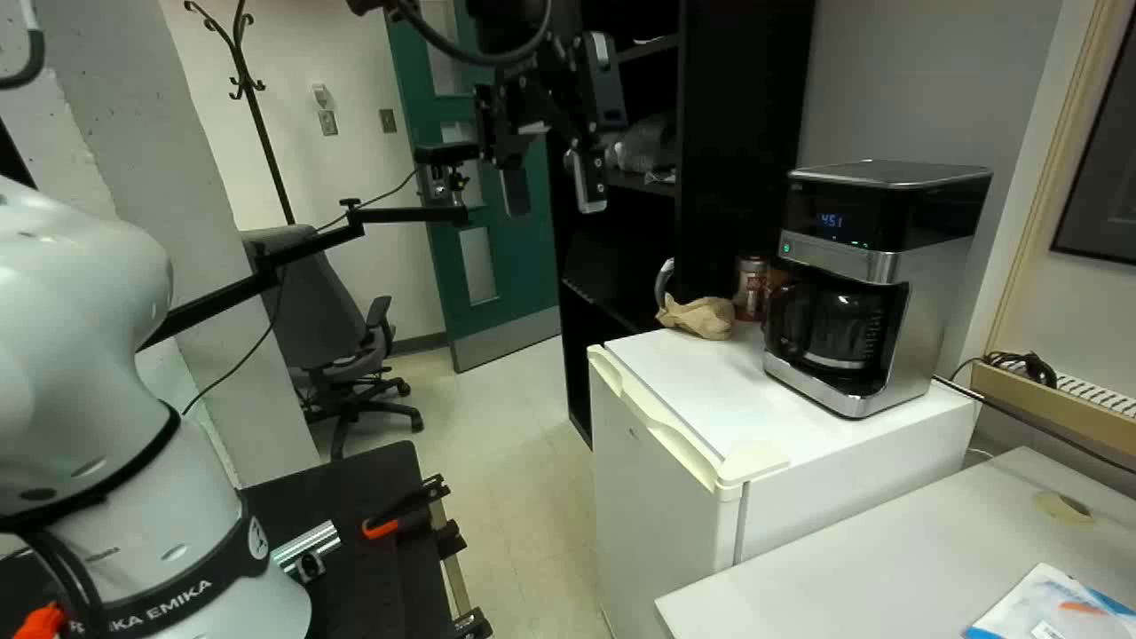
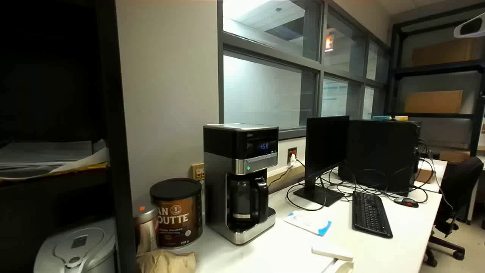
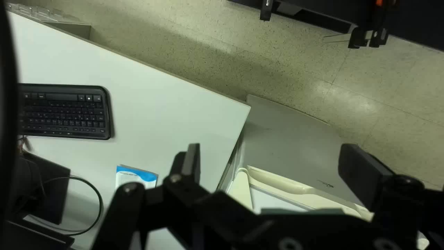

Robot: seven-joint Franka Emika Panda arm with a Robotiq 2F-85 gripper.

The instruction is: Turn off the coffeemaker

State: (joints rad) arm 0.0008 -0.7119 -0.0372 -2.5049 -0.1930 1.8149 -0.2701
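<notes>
The coffeemaker (image 1: pixel 936 306) stands upright on the white mini-fridge; it also shows in an exterior view (image 2: pixel 218 182). It is black and silver, with a lit blue clock display (image 1: pixel 831 221) and small green lights on its front. One green light (image 2: pixel 248 167) glows at the end of the silver button band. A dark glass carafe (image 1: pixel 843 328) sits in its lower front. My gripper (image 1: pixel 552 195) is open and empty, in the air well to the side of the coffeemaker. In the wrist view the open gripper (image 3: pixel 270 156) hangs above the fridge's front edge; the coffeemaker is out of that view.
The mini-fridge (image 1: pixel 683 497) adjoins a white desk (image 1: pixel 843 568) with a keyboard (image 2: pixel 371 214) and monitor (image 2: pixel 327 148). A coffee can (image 2: pixel 178 212) and a brown paper bag (image 1: pixel 697 317) stand beside the coffeemaker. A black shelf (image 1: pixel 741 115) rises behind the fridge.
</notes>
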